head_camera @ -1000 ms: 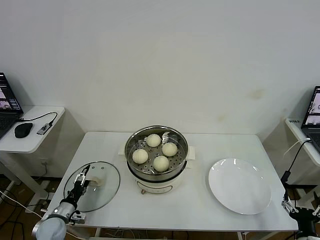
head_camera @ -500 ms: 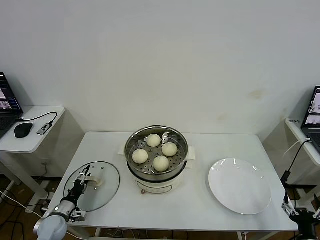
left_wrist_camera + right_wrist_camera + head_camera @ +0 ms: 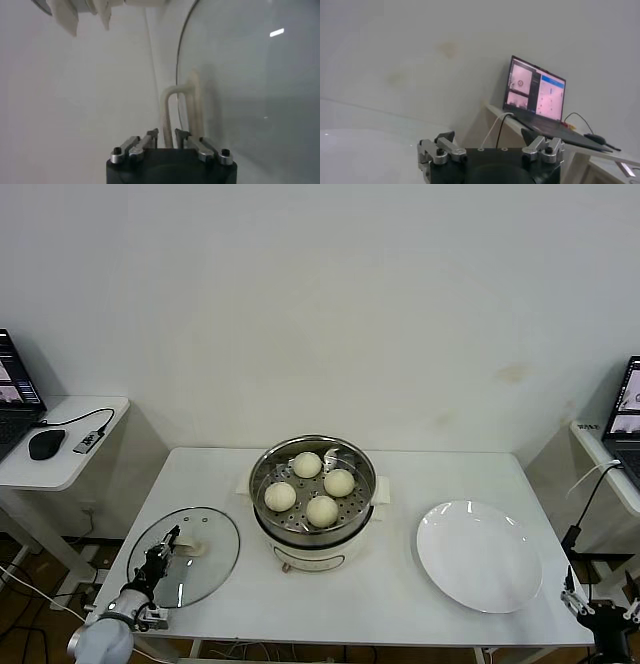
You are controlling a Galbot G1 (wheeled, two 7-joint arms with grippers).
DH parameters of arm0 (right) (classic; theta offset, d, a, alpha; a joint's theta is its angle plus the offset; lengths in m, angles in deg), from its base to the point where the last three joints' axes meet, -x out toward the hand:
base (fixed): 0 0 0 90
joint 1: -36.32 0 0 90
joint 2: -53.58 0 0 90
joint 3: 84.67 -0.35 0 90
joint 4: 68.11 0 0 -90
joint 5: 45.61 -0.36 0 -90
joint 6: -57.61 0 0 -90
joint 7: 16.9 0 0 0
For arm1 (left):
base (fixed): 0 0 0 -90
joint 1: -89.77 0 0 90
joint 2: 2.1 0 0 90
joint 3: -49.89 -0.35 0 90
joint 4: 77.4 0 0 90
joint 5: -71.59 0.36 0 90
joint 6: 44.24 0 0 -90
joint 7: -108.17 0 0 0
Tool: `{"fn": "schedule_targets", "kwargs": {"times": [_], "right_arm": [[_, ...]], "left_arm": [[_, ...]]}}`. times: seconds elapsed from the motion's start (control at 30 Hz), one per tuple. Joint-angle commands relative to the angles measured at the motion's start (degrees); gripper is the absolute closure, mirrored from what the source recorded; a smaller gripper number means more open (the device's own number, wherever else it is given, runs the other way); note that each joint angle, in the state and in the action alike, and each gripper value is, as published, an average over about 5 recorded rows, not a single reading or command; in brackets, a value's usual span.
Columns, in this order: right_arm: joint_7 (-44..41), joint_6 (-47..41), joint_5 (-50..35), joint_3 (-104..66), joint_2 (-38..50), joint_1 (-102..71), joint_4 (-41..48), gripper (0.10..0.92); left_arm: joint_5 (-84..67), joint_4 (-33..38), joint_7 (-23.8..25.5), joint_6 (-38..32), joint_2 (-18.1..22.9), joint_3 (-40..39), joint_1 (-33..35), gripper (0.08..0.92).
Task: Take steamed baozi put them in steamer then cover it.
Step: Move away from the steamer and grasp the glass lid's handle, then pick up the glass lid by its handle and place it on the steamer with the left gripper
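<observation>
Four cream-white baozi [image 3: 309, 484] sit on the perforated tray inside the steel steamer [image 3: 262, 514] at the table's middle. The glass cover [image 3: 215, 569] lies flat on the table at the front left, its cream handle [image 3: 194, 549] up. My left gripper [image 3: 166, 546] is at the cover's handle. In the left wrist view the left gripper [image 3: 166, 134] is closing, its jaws a narrow gap apart, with the handle [image 3: 181, 107] between them. My right gripper [image 3: 597, 608] hangs open and empty off the table's front right corner.
An empty white plate [image 3: 480, 556] lies right of the steamer. Side tables with laptops stand at far left [image 3: 60, 446] and far right [image 3: 536, 95]. The wall runs close behind the table.
My left gripper has sunk a little and is closing on the cover's handle. My right gripper has barely moved. The cover and baozi have not moved.
</observation>
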Motion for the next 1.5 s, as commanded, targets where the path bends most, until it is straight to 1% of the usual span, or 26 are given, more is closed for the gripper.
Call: {"fn": "schedule_targets", "kwargs": {"times": [0.03,0.13,0.2,0.3,0.47,0.63,0.77,0.87,0.97,1.07,1.17,1.23,1.3,1.4,1.5], "right_arm": [[-0.6,0.0,0.5,0.3,0.5,-0.3,-0.3,0.203],[-1.0,0.1,1.0,0.8,0.9,-0.2,-0.1,0.203],[-1.2,0.1,1.4,1.0,1.2,-0.1,0.0,0.203],[-1.4,0.0,1.7,1.4,1.8,-0.1,0.0,0.203],[-1.6,0.0,1.9,2.1,2.6,0.0,-0.1,0.203],[-1.9,-0.1,2.3,2.8,2.8,0.1,-0.5,0.203],[-2.0,0.0,3.2,3.0,2.7,0.3,-0.6,0.203],[-2.0,0.1,3.8,3.0,2.4,0.3,-0.6,0.203],[-2.1,0.3,4.6,3.1,2.1,0.4,-0.4,0.203],[-2.2,0.4,5.9,3.5,1.7,0.7,0.0,0.203],[-2.2,0.3,7.0,4.3,1.2,1.1,0.1,0.203],[-2.2,0.2,7.6,4.8,0.8,1.2,0.2,0.203],[-2.2,0.3,8.1,5.3,0.4,1.3,0.4,0.203],[-2.1,0.3,8.8,6.2,0.0,1.4,0.9,0.203],[-1.9,0.4,9.4,6.9,-0.3,1.7,1.7,0.203]], "left_arm": [[-2.0,1.9,-2.6,-0.5,0.0,1.0,1.6,0.84],[-2.8,7.3,-2.5,1.4,0.0,2.3,4.6,0.843],[-4.3,11.6,-2.0,3.9,-0.2,3.3,7.1,0.846],[-7.8,18.9,-0.7,9.5,-0.9,4.6,11.6,0.851],[-13.6,32.5,3.1,19.8,-2.0,7.3,17.9,0.852],[-17.8,40.4,7.0,24.6,-3.9,9.9,20.1,0.852],[-20.0,45.3,9.9,28.1,-6.2,9.1,19.1,0.852],[-20.6,48.8,12.1,31.3,-8.3,6.0,17.2,0.852],[-21.5,51.2,13.6,33.8,-10.9,0.0,14.2,0.852],[-23.0,51.4,14.1,36.8,-13.2,-9.2,8.8,0.852],[-22.8,48.6,14.3,39.5,-14.2,-19.0,1.4,0.852],[-21.7,45.7,14.8,40.9,-13.8,-24.7,-3.8,0.852],[-20.5,43.1,16.0,42.3,-12.4,-29.4,-9.6,0.852],[-18.1,40.1,18.2,44.8,-9.4,-34.9,-17.2,0.852],[-15.3,37.5,20.4,46.9,-5.9,-38.8,-21.7,0.852]]}}
